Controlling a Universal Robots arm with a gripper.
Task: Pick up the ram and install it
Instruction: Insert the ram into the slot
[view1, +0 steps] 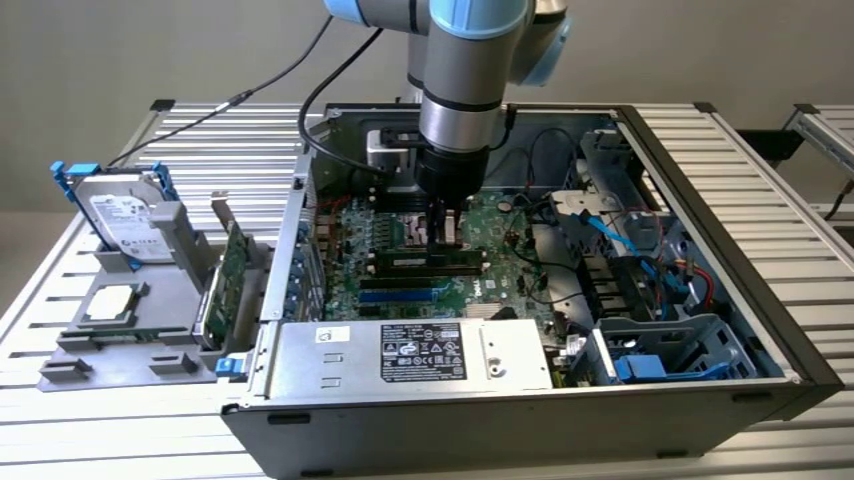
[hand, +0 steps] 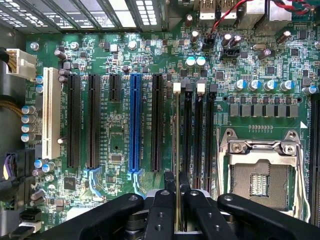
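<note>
1. As the gripper hangs low inside the open computer case, its two black fingers are pinched almost together on the ram, which shows edge-on as a thin pale line running out from between them.
2. That ram edge lies right along the memory slot with the white latch; whether it is seated in the slot or just above it, I cannot tell.
3. Just beside it run the black memory slots, parallel and bare.
4. On one side of the memory slots sits the open CPU socket in its metal frame; on the other side are the long expansion slots, among them a blue slot and a white slot.
5. All of this sits on the green motherboard, and in the exterior view the arm comes straight down onto it.
6. Near the front of the case lies the labelled power supply.
7. Outside, to the exterior view's left, a grey holder carries a hard drive with blue rails and a green expansion card, both upright, on the slatted table.
</note>
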